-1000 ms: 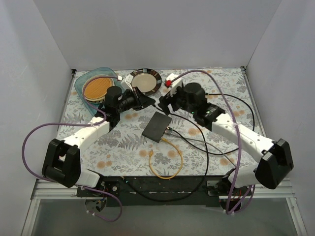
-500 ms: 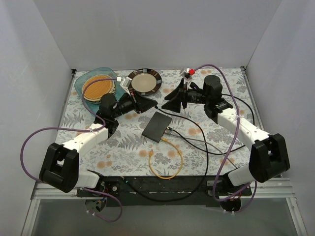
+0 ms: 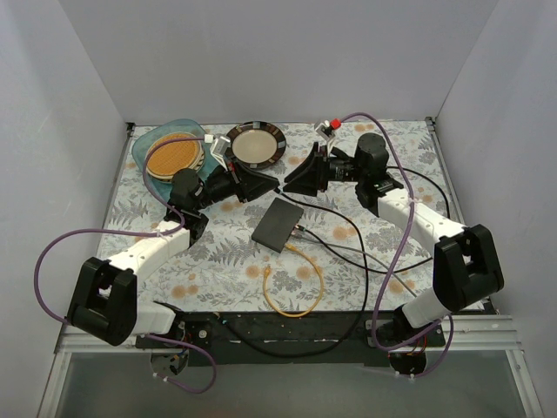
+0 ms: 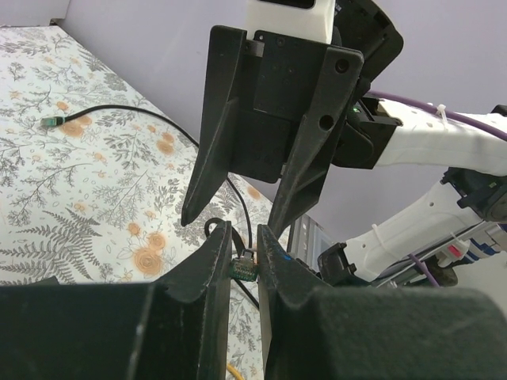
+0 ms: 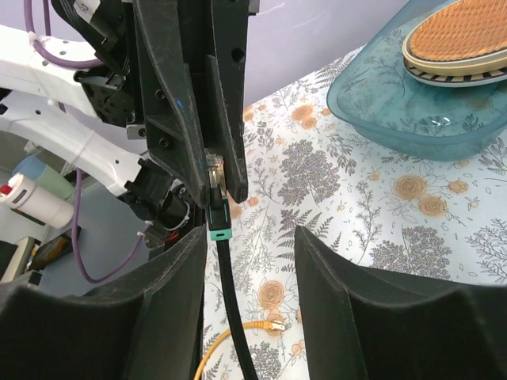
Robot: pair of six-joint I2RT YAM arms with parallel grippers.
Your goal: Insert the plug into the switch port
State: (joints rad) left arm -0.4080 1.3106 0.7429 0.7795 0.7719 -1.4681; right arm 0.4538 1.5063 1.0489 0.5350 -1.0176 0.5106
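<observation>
The switch, a flat dark grey box, lies mid-table; I cannot make out its ports. The thin yellow cable loops in front of it, and its small plug lies loose on the cloth. My left gripper is raised behind the switch, shut on a black cable's green-booted plug. That plug also shows in the right wrist view. My right gripper faces it tip to tip, open and empty. The black cable runs down along the right gripper's left finger.
A teal bowl holding a woven disc and a dark plate stand at the back left. Black cables sprawl over the right half of the table. Another green-booted cable end lies on the floral cloth.
Both wrists have swung up and toward each other. The right arm rose a little and turned, and the two grippers' tips now nearly meet behind the switch.
</observation>
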